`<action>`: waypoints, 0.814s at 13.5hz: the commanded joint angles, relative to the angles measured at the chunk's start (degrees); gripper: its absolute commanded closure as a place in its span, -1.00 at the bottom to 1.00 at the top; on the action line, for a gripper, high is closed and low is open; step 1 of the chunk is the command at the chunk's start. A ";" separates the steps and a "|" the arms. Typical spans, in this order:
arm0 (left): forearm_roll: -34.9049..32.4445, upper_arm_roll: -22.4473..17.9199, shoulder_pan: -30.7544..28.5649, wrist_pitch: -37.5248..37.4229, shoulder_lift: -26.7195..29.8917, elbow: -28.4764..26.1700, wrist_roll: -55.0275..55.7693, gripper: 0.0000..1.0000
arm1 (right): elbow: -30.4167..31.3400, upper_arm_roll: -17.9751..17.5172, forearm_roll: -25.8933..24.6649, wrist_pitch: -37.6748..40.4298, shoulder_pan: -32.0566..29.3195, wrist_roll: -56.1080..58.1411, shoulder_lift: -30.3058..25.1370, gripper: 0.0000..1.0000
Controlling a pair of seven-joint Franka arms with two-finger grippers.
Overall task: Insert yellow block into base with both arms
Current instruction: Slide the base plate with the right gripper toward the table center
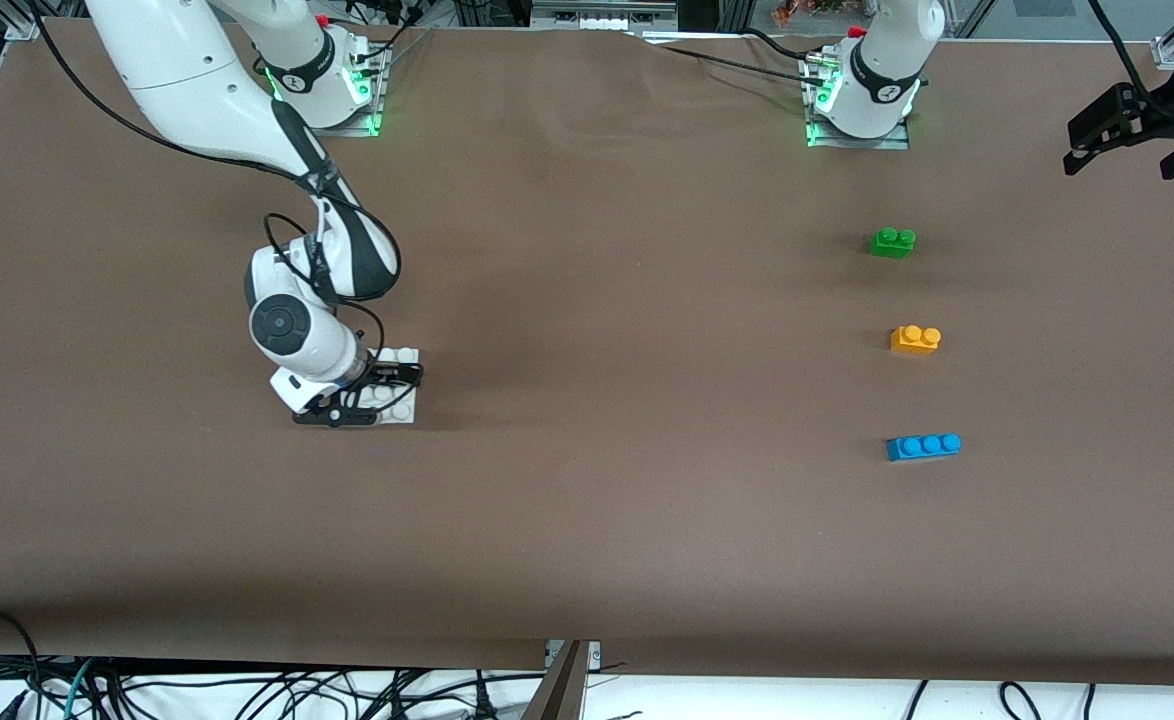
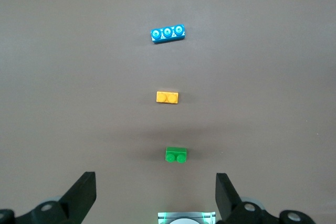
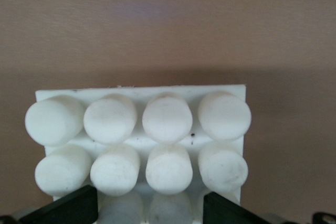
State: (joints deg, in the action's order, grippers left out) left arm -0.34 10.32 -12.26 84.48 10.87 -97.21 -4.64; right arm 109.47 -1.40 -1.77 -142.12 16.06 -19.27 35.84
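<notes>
Front view: right gripper [image 1: 379,392] is low over the flat white studded plastic base [image 1: 404,357], jaws seemingly straddling it, probably to move it. Left gripper [image 1: 1119,140] waits, jaws open, over the tabletop edge; small yellow-orange two-stud brick [image 1: 915,339] lies untouched between the others.

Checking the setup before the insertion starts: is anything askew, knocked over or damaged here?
Nothing stands out. The green brick, yellow block and blue brick sit upright in a row, studs up. The base lies flat under the right gripper; the left gripper hangs open at the table's edge.
</notes>
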 commanded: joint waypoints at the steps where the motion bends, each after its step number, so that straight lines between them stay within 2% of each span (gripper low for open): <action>1: 0.16 0.31 -0.66 -0.54 0.03 0.62 0.24 -1.00 | -3.73 -0.44 1.86 -1.67 2.74 -3.91 4.94 -1.00; 11: 0.16 0.31 -0.66 -0.54 0.03 0.62 0.24 -1.00 | -8.56 -0.44 2.21 -1.67 11.97 -9.81 6.52 -1.00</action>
State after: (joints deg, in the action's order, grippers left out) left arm -0.34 10.32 -12.39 84.48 10.87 -97.21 -4.64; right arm 103.06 -1.53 -1.11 -142.47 25.86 -27.82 39.52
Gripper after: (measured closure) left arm 0.000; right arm 0.000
